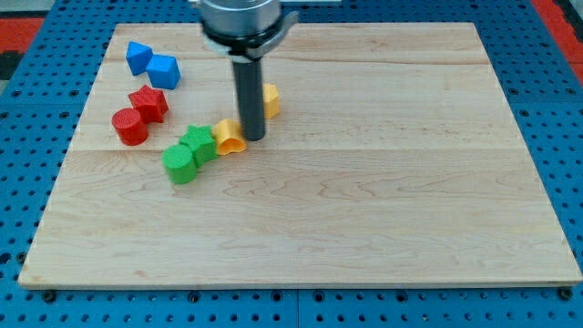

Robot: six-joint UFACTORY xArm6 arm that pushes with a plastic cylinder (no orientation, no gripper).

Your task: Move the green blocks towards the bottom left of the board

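Two green blocks lie left of the board's middle: a green cylinder (180, 164) and a green star-like block (199, 144) touching it on its upper right. My tip (252, 138) stands just right of a yellow block (228, 136), which touches the green star-like block's right side. The tip is to the right of both green blocks, with the yellow block between.
A second yellow block (270, 99) sits behind the rod, partly hidden. A red cylinder (129, 127) and red star-like block (148, 102) lie left of the greens. Two blue blocks (138, 56) (164, 71) sit at the upper left. The wooden board (383, 200) rests on a blue pegboard.
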